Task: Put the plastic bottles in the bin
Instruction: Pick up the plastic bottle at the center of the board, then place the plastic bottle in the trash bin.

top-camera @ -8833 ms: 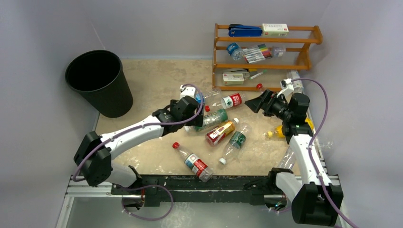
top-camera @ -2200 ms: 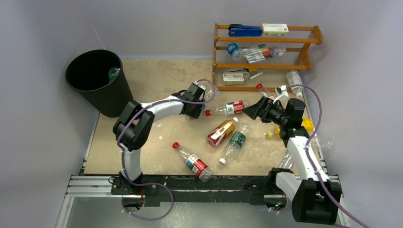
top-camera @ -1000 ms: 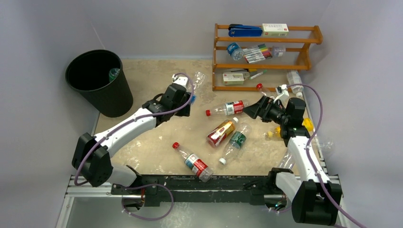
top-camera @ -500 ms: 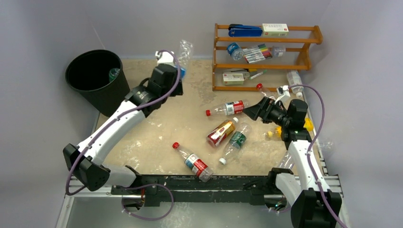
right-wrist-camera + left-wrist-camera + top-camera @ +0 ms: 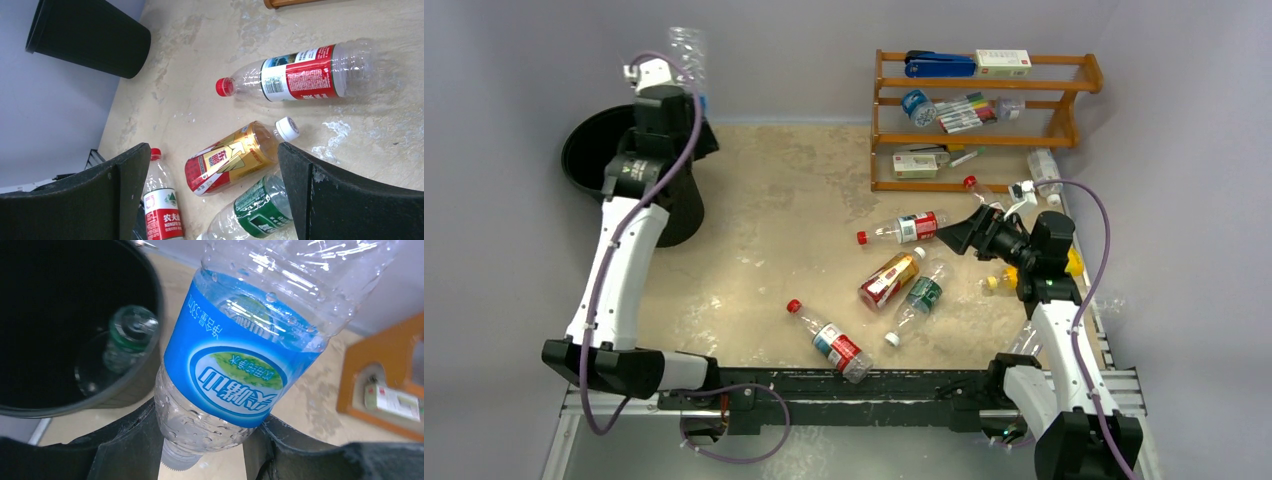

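The left gripper (image 5: pixel 667 92) is hanging in the upper left of the overhead view, above the bin (image 5: pixel 584 135). It is clamping a clear plastic bottle (image 5: pixel 686 48) near its neck, with the body sticking up past the fingers. In the left wrist view this bottle (image 5: pixel 240 340) is filling the middle of the frame between the two black fingers (image 5: pixel 127 450). Its blue label is showing a white oval with green inside and white Chinese characters, upside down here. Small print is running along the label's edge; the figures look like 530, but that reading is not certain.

To the left in that view, the bin's (image 5: pixel 156 295) dark inside is showing one green-labelled bottle (image 5: pixel 129 337) lying at the bottom.

The right gripper (image 5: pixel 954 236) is hovering low at the centre right of the table (image 5: pixel 764 220), its fingers spread wide and holding nothing. Through its wrist camera four bottles are lying on their sides:
- a clear one with a red cap and a red-and-white label (image 5: pixel 300 72) at the upper right;
- an amber one with a white cap and a gold-and-red label (image 5: pixel 235 157) at the centre;
- one with a green label (image 5: pixel 255 210) at the bottom edge;
- a red-capped one (image 5: pixel 162 212) at the lower left, reading NONGFU SPRING under Chinese characters.

The orange wooden rack (image 5: pixel 984 130) is standing at the upper right.
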Action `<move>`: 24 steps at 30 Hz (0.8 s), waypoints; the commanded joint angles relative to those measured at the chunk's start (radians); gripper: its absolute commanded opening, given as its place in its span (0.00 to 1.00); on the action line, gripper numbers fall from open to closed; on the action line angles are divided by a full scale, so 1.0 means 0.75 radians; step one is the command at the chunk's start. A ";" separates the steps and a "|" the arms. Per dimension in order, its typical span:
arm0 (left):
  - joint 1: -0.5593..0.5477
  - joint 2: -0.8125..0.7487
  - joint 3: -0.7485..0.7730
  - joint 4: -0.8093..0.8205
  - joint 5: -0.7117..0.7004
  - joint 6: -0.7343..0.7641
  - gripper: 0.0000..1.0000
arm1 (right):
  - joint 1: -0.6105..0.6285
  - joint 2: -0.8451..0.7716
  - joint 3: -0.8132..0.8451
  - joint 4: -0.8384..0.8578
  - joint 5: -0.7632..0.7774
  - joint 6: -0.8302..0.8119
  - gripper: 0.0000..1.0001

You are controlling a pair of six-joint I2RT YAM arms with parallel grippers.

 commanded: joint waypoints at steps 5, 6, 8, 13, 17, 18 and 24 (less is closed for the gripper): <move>0.453 0.063 0.133 -0.020 0.237 0.021 0.42 | 0.003 -0.015 -0.002 0.025 -0.043 0.015 1.00; 0.502 0.071 0.129 -0.012 0.272 0.013 0.42 | 0.002 -0.015 -0.004 0.026 -0.044 0.014 1.00; 0.596 0.084 0.104 0.022 0.335 -0.009 0.42 | 0.003 -0.016 -0.008 0.026 -0.047 0.013 1.00; 0.720 0.134 0.074 0.090 0.375 -0.034 0.42 | 0.002 -0.020 -0.018 0.033 -0.052 0.016 1.00; 0.742 0.169 0.056 0.103 0.347 -0.041 0.44 | 0.001 -0.017 -0.018 0.029 -0.053 0.012 1.00; 0.745 0.172 0.043 0.109 0.337 -0.047 0.49 | 0.002 -0.014 -0.016 0.028 -0.053 0.010 1.00; 0.766 0.201 0.015 0.119 0.284 -0.065 0.67 | 0.002 0.014 0.002 0.026 -0.054 0.002 1.00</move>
